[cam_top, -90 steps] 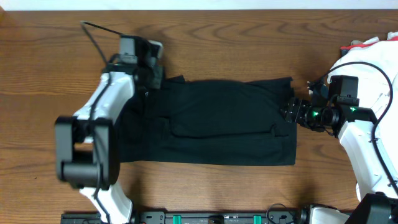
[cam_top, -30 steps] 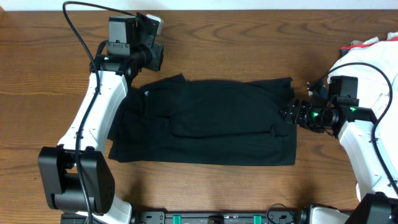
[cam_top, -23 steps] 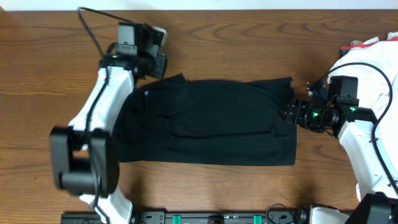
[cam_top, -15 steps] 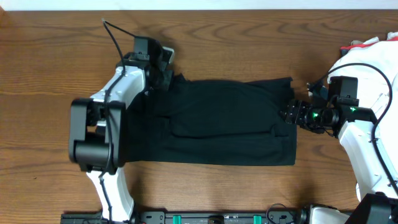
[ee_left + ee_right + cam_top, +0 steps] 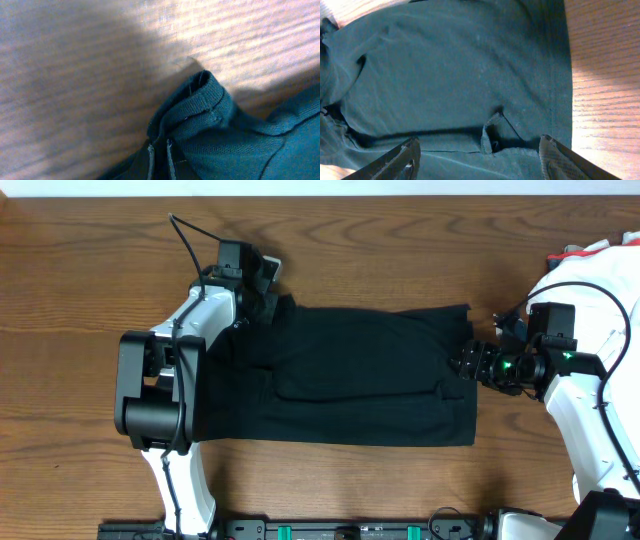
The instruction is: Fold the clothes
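The shirt (image 5: pixel 370 375) lies flat in the middle of the desk (image 5: pixel 420 240), already gathered into a rough rectangle, long side running left to right. One layer overlaps another through its centre. Its far left corner stands out as a small peak.

At that corner the left wrist view shows a ribbed, stitched edge bunched up and drawn towards the fingertips. The left pincer (image 5: pixel 266 300) is closed, and by appearance it pinches this ribbed edge; the contact point itself sits at the bottom margin of the view and is partly dark.

Change noted: a second ago the left arm was clear of the shirt, over bare desk beyond the far left corner, with the pincer closed on nothing. It has since come in onto the corner, opened briefly and closed again. The shirt's outline has not shifted.

The right pincer (image 5: pixel 480 157) has not moved. It stands open, jaws wide apart, just above the shirt's right edge, holding nothing.

Assessment: the left side now has a fresh hold on the corner, which suggests the next fold is about to start, probably carrying the left end over towards the right. The fold itself is not yet begun. Risk: a shallow pinch on a single ribbed layer may slip, or lift only the top layer.
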